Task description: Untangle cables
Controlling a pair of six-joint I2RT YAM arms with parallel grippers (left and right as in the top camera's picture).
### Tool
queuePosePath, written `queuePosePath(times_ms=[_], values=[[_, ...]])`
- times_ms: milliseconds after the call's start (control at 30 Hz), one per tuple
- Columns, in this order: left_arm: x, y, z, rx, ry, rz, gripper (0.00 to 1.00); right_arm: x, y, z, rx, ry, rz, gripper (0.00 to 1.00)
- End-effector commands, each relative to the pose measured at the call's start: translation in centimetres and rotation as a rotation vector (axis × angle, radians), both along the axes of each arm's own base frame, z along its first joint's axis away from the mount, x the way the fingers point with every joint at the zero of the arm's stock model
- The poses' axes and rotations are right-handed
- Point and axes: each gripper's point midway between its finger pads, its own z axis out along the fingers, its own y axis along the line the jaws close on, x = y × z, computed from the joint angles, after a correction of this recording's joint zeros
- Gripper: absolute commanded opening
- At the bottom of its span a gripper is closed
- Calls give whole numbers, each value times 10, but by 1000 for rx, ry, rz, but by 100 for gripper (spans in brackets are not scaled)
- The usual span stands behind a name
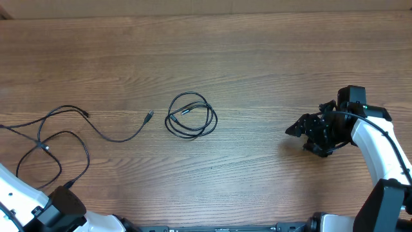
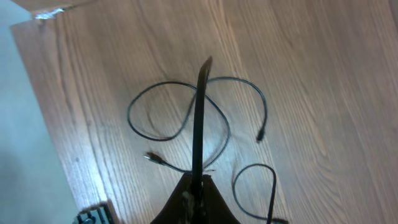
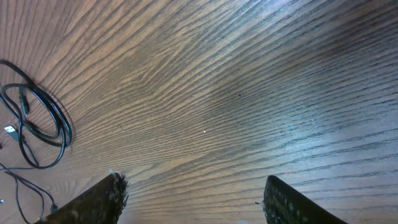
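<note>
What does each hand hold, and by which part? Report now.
The right hand is open and empty; the left hand is shut on something thin and black. The cables lie on the table.

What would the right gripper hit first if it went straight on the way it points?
Probably only the wooden tabletop: the right gripper, jaws open, faces plain wood. The coiled thin black cable lies off to the side of that line, though depth is unclear.
</note>
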Motion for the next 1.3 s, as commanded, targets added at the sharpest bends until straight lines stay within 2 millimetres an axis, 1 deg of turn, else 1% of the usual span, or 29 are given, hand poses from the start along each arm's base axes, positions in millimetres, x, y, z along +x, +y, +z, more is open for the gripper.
queuePosePath(times_ms=[0, 167, 333, 367, 400, 467, 500, 533, 567, 633, 733, 767, 800, 933, 1033, 1100, 1133, 1167, 1200, 1267], values=[[-7, 4, 0, 23, 25, 41, 4, 8, -2, 9, -9, -43, 3, 70], [6, 0, -14, -18, 43, 39, 4, 8, -2, 9, -8, -42, 3, 70], [26, -5, -32, -50, 85, -8, 4, 8, -2, 9, -8, -41, 3, 69], [34, -9, -41, -67, 107, -31, 8, 7, -2, 9, -7, -39, 3, 70], [38, -11, -45, -75, 116, -48, 20, 7, -2, 9, -7, -38, 3, 70], [47, -16, -53, -93, 135, -94, 52, 7, -2, 9, -7, -37, 3, 70], [51, -18, -55, -98, 141, -112, 66, 7, -2, 9, -7, -38, 3, 70], [55, -21, -59, -106, 148, -130, 76, 7, -2, 9, -7, -37, 3, 69], [58, -23, -61, -110, 152, -142, 80, 7, -2, 9, -7, -37, 3, 69], [65, -31, -64, -122, 154, -169, 82, 7, -2, 9, -7, -37, 3, 69], [86, -63, -65, -143, 144, -278, 85, 7, -2, 9, -7, -38, 3, 70], [90, -69, -65, -140, 148, -303, 85, 7, -2, 9, -7, -38, 3, 70], [98, -84, -66, -130, 160, -377, 86, 7, -2, 9, -7, -38, 3, 70], [113, -119, -67, -112, 185, -518, 86, 7, -2, 9, -7, -38, 3, 70], [120, -139, -70, -98, 207, -576, 86, 7, -2, 9, -7, -38, 3, 69], [123, -155, -76, -94, 231, -631, 86, 7, -2, 9, -7, -38, 3, 69], [124, -160, -78, -94, 240, -651, 86, 7, -2, 9, -7, -38, 3, 69], [125, -171, -85, -96, 267, -696, 86, 7, -2, 9, -7, -38, 3, 70], [124, -176, -89, -100, 283, -718, 86, 7, -2, 9, -7, -38, 3, 70], [121, -192, -103, -118, 334, -761, 89, 7, -2, 9, -7, -38, 3, 69]])
